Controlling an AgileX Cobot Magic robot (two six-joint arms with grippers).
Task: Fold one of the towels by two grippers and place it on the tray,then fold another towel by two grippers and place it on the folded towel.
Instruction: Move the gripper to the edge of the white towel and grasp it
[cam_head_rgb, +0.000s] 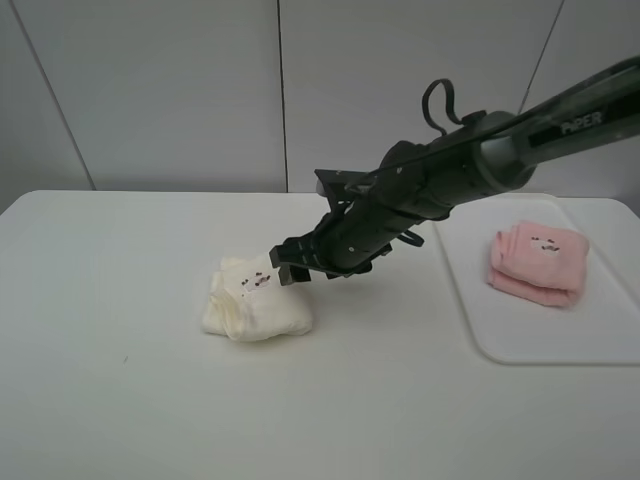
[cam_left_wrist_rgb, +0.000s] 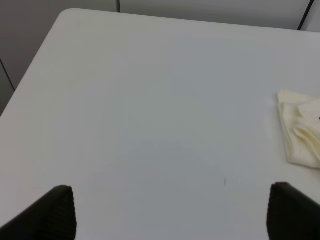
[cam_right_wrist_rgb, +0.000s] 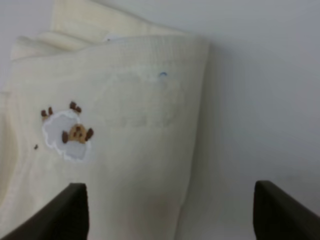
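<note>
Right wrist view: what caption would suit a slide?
Open claw poised over the folded cream-white towel with its embroidered mark.

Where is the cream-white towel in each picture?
Exterior high: the cream-white towel lies folded on the white table, left of the middle, with the right claw at its upper right edge.
Left wrist: only its edge shows at the right side.
Right wrist: it fills most of the picture, with the little embroidered mark facing up.
Shared landmark: the white table under the towel.
</note>
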